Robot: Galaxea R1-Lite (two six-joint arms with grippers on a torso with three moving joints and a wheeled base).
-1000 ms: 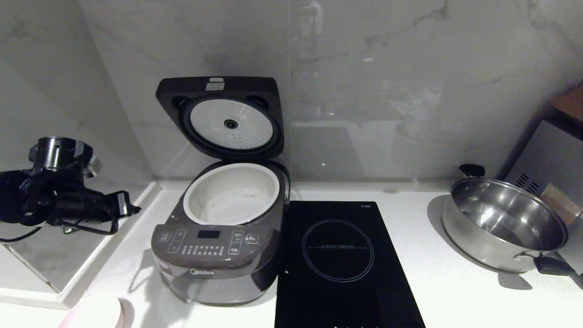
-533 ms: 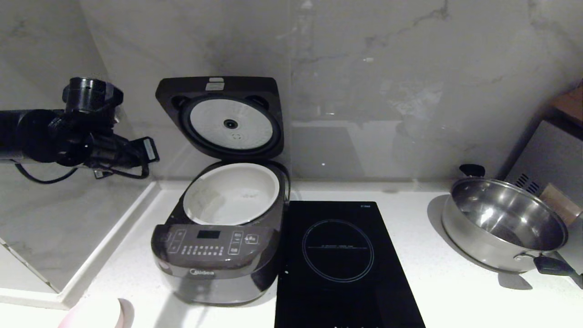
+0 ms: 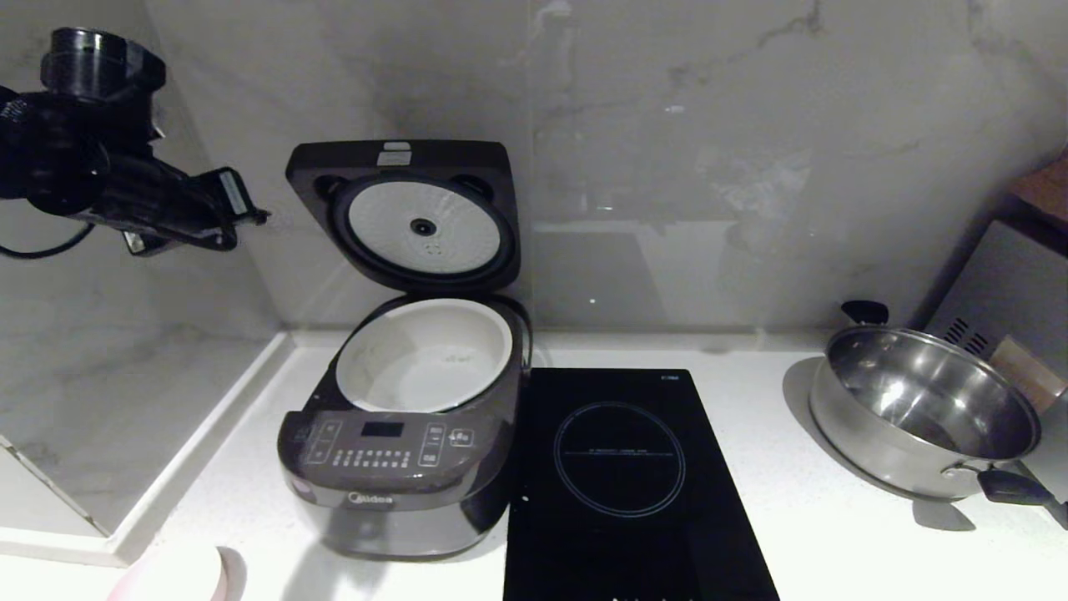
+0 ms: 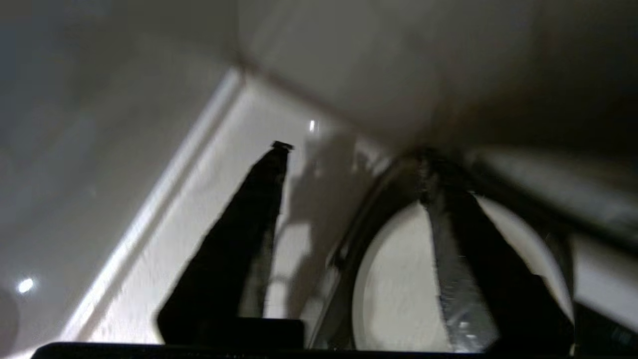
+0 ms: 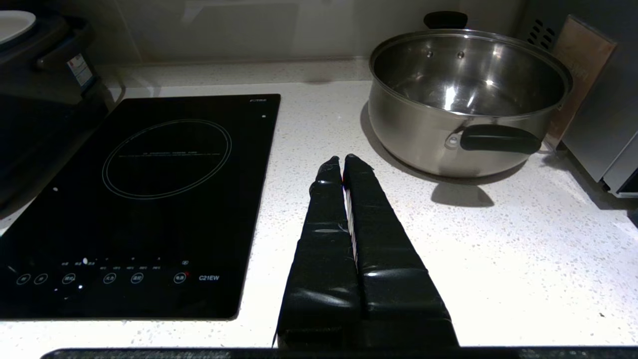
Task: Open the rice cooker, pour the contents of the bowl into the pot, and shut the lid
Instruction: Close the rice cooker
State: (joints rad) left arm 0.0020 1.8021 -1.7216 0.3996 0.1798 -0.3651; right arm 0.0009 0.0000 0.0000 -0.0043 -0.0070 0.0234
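Observation:
The dark rice cooker (image 3: 392, 467) stands on the white counter with its lid (image 3: 417, 219) swung up against the wall, the silver inner plate facing me. The white pot (image 3: 425, 355) sits uncovered inside it. Only the rim of the pale pink bowl (image 3: 179, 576) shows, at the near left edge, in front of the cooker. My left gripper (image 3: 238, 204) hangs high to the left of the raised lid, apart from it. In the left wrist view the left gripper (image 4: 355, 152) is open and empty, above the pot (image 4: 394, 289). My right gripper (image 5: 343, 160) is shut over bare counter.
A black induction hob (image 3: 622, 476) lies right of the cooker. A steel pan (image 3: 922, 409) with black handles stands at the far right, close to the right gripper in its wrist view (image 5: 468, 94). Marble walls close the back and the left side.
My left arm has risen from low beside the cooker's left side to well above it, level with the raised lid. The cooker, bowl and pan have stayed put.

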